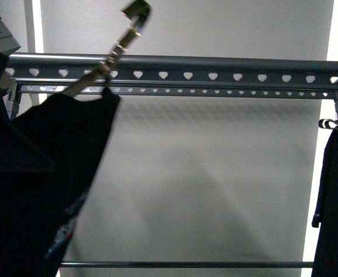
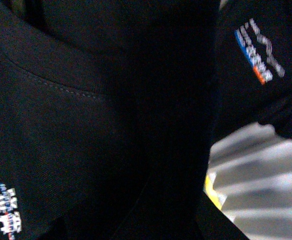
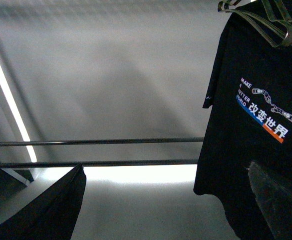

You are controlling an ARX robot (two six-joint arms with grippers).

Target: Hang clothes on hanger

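Note:
The hanger, a grey rack bar (image 1: 215,69) with heart-shaped holes, runs across the top of the front view. The clothes, a black T-shirt (image 1: 59,173), hang at the left below the bar from a slanted metal hanger neck (image 1: 125,37) whose top rises above the bar. In the left wrist view the black cloth (image 2: 86,115) fills the picture, with its white, blue and orange print (image 2: 258,50) and white sleeve lettering (image 2: 8,210). My left gripper is shut on this cloth, its fingers hidden. My right gripper (image 3: 165,210) is open and empty, in free air.
A second black slogan T-shirt (image 3: 255,125) hangs on a wire hanger (image 3: 265,20) at the rack's right end, beside my right gripper; it also shows in the front view (image 1: 336,190). A thin lower rail (image 1: 186,265) crosses low. A grey wall lies behind.

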